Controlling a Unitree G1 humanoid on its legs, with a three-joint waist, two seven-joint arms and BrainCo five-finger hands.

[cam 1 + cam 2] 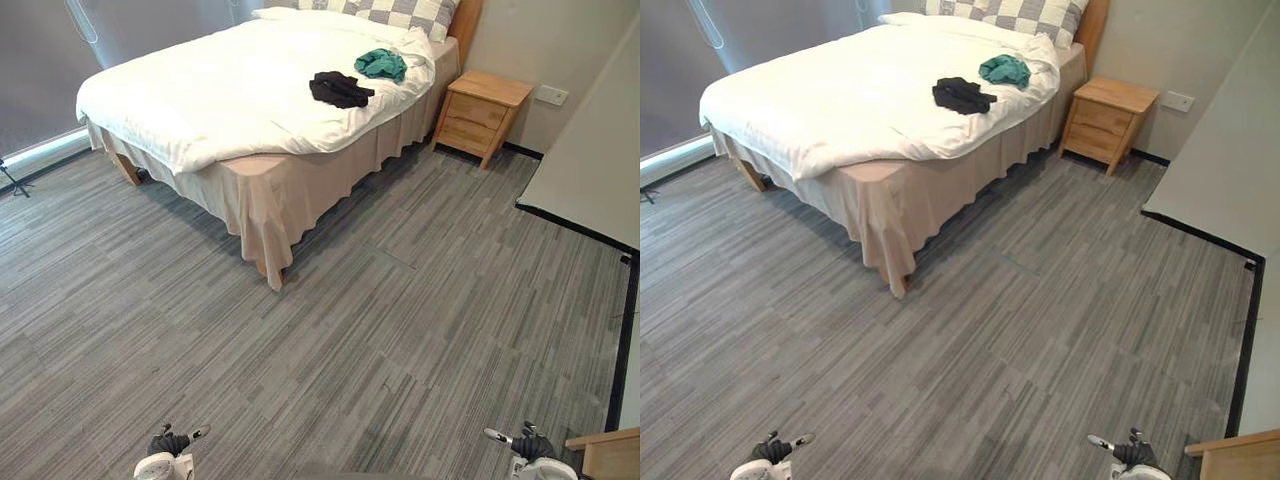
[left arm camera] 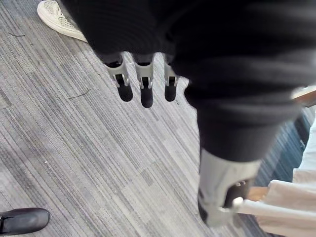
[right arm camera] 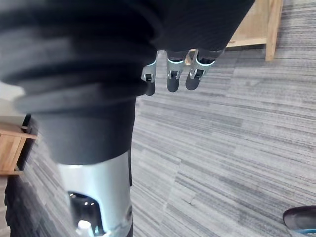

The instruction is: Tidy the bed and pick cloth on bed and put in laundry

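Two crumpled heaps on bed: black cloth, teal cloth; left hand, right hand slack, empty.

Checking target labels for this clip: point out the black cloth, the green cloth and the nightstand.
black cloth [image 1: 340,89], left eye view, middle of the heap.
green cloth [image 1: 381,64], left eye view, middle of the bundle.
nightstand [image 1: 492,87], left eye view, top board.
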